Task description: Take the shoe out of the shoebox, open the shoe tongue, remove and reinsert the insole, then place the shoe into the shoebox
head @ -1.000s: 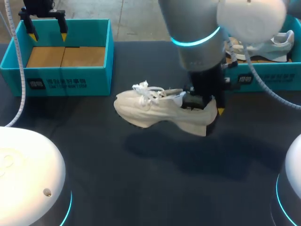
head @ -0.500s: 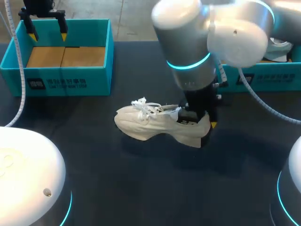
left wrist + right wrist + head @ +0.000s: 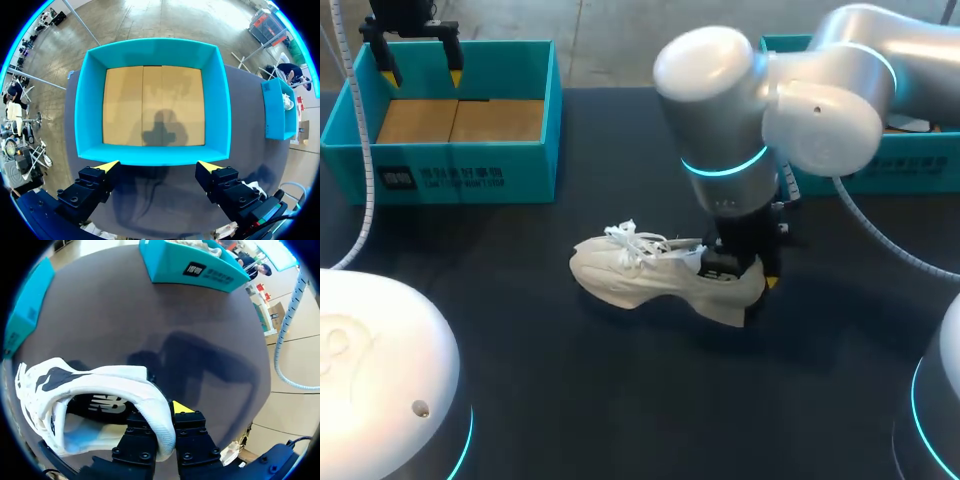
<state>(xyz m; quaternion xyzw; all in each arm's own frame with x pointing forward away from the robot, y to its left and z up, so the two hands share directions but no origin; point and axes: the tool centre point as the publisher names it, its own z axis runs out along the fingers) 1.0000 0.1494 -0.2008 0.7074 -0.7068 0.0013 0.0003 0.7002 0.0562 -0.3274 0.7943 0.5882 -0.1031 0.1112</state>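
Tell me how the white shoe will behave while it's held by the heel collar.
The heel rim looks padded yet firm: it holds its curve inside the right gripper. The shoe has a broad, thick sole, so it probably stands without tipping. Its loose laces will likely flop.

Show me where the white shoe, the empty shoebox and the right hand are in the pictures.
white shoe (image 3: 630,280), head view, on its side below the laces.
empty shoebox (image 3: 460,176), head view, on its front wall.
right hand (image 3: 161,416), right wrist view, midway between its fingertips.
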